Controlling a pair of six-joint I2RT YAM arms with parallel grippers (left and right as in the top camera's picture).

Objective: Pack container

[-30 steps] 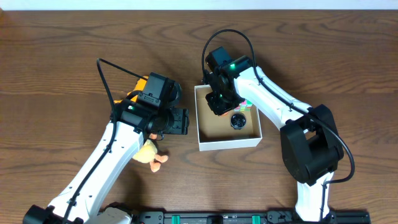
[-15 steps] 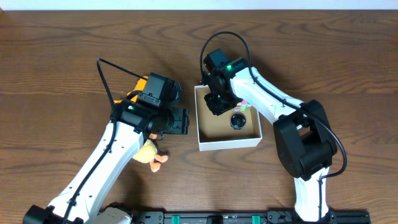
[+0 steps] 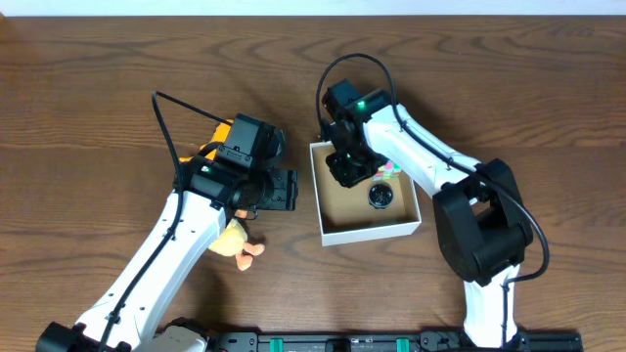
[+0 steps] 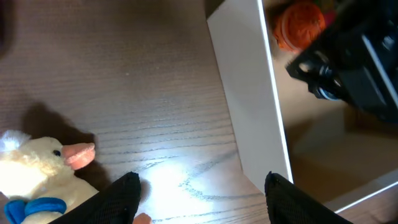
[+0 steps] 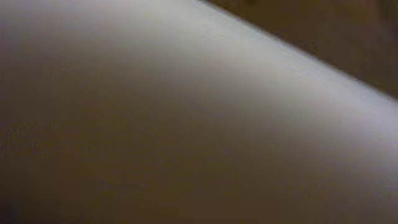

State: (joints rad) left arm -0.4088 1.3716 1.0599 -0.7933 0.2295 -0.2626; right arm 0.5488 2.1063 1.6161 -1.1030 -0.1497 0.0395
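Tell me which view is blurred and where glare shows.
Right wrist view: all blur, only a pale smear, nothing readable. Left wrist view: glare on the table near the duck, which is sharp. Overhead view: even light, sharp.

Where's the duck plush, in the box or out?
Out. The duck plush lies on the wooden table, outside the white left wall of the cardboard box.
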